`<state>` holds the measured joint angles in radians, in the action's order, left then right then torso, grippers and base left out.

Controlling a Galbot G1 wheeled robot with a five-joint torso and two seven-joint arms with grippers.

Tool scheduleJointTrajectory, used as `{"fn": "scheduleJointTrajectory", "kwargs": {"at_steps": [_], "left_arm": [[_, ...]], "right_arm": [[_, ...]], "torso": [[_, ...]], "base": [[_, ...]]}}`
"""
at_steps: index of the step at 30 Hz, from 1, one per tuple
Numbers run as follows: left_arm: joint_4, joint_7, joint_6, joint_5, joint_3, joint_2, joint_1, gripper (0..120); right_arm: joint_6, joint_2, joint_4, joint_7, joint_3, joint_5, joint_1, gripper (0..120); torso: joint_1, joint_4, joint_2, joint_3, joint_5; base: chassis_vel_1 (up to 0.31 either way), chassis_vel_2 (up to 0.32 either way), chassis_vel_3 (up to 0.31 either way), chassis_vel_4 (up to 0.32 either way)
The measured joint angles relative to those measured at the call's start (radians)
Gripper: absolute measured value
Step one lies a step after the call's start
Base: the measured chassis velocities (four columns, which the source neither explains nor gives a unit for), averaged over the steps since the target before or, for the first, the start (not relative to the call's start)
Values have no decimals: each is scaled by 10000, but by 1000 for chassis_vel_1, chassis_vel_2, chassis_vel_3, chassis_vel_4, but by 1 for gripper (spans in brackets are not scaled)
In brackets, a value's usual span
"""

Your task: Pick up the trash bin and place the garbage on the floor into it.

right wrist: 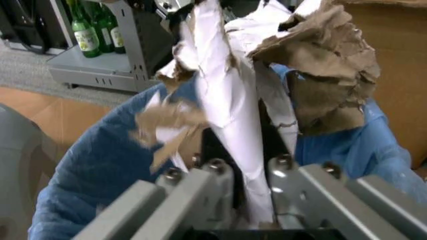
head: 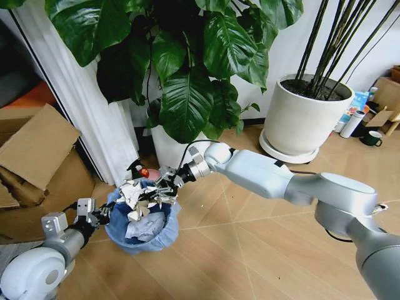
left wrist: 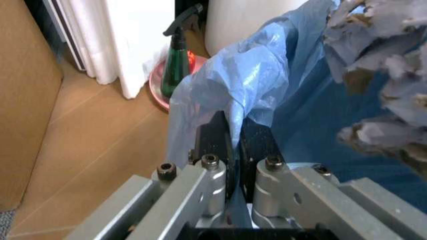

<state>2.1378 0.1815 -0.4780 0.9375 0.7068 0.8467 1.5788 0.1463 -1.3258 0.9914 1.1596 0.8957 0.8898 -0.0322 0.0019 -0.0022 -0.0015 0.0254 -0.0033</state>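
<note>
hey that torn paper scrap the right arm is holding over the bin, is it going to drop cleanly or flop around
Probably floppy: the torn paper scrap hangs in ragged, creased strips from the right pincer. It looks light, so it may flutter. Loose pieces could snag the trash bin liner's rim.

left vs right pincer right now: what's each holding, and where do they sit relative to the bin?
The left pincer is shut on the trash bin's blue bag at the rim; the right pincer is shut on crumpled torn paper. Left sits at the bin's side, right hangs over its opening. Both are closed on something.
</note>
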Motion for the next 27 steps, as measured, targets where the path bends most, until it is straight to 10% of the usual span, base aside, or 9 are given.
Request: {"fn": "scheduleJointTrajectory", "kwargs": {"at_steps": [27], "left_arm": [[-492, -87, 38, 78, 367, 64, -141, 0]], "right_arm": [[80, 1210, 1141, -1551, -973, 1307, 400, 99]], "torso": [[0, 2, 1, 0, 4]], "base": [[0, 0, 0, 0]]}}
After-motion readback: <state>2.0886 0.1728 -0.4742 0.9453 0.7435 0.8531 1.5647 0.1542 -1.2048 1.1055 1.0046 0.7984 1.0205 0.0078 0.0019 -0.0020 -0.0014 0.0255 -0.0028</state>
